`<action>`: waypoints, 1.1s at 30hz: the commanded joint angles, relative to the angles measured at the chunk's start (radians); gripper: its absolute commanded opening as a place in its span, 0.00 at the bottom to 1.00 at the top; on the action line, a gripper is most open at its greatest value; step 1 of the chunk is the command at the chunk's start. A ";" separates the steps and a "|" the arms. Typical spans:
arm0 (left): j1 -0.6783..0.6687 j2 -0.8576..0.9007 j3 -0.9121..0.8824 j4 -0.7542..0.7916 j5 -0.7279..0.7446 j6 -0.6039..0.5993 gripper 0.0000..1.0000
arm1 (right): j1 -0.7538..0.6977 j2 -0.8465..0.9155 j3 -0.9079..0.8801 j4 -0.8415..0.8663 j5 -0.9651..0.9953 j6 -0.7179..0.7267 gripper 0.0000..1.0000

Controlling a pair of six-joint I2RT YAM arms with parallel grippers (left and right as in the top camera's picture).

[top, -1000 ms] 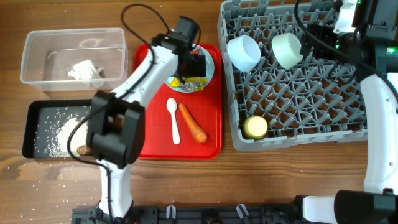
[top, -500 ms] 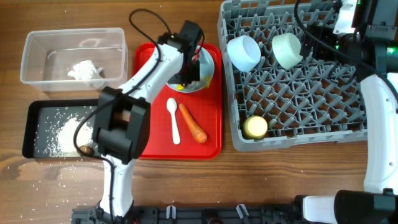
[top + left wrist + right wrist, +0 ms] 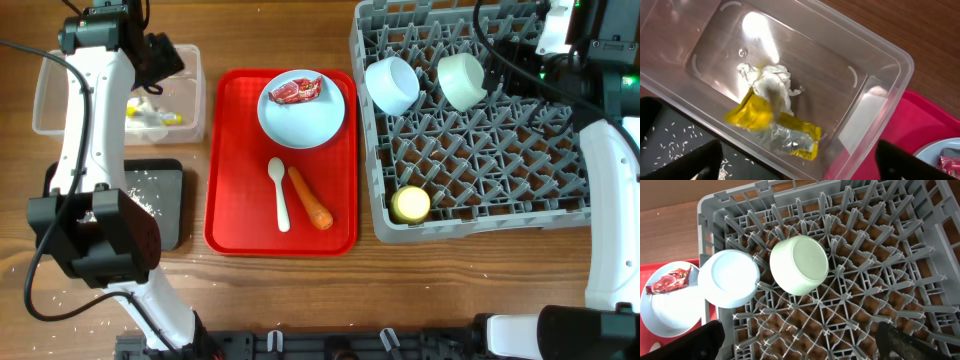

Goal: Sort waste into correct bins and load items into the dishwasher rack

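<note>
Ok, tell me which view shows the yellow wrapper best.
Left wrist: the yellow wrapper sits mid-frame, falling toward the tissue inside the clear tub. Overhead shows only small yellow specks in the tub. Right wrist misses it entirely.

We record the left arm [image 3: 88, 130] covering most of the black tray [image 3: 168, 205] and the middle of the tub [image 3: 45, 100]. The yellow wrapper [image 3: 747, 115] is partly blurred. The plate [image 3: 936, 154] is cut by the frame corner. Of the right end effector [image 3: 805, 342], only dark fingertips show at the bottom edge.
</note>
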 commanded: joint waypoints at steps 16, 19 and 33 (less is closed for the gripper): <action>-0.475 0.320 -0.005 0.346 0.119 -0.030 1.00 | 0.000 0.011 0.000 -0.008 -0.004 0.003 1.00; -0.473 0.349 -0.005 0.384 0.119 -0.028 1.00 | 0.000 0.011 0.000 -0.007 -0.004 0.003 1.00; -0.478 0.436 -0.004 0.365 0.184 -0.022 0.05 | 0.000 0.011 0.000 -0.009 -0.004 -0.022 1.00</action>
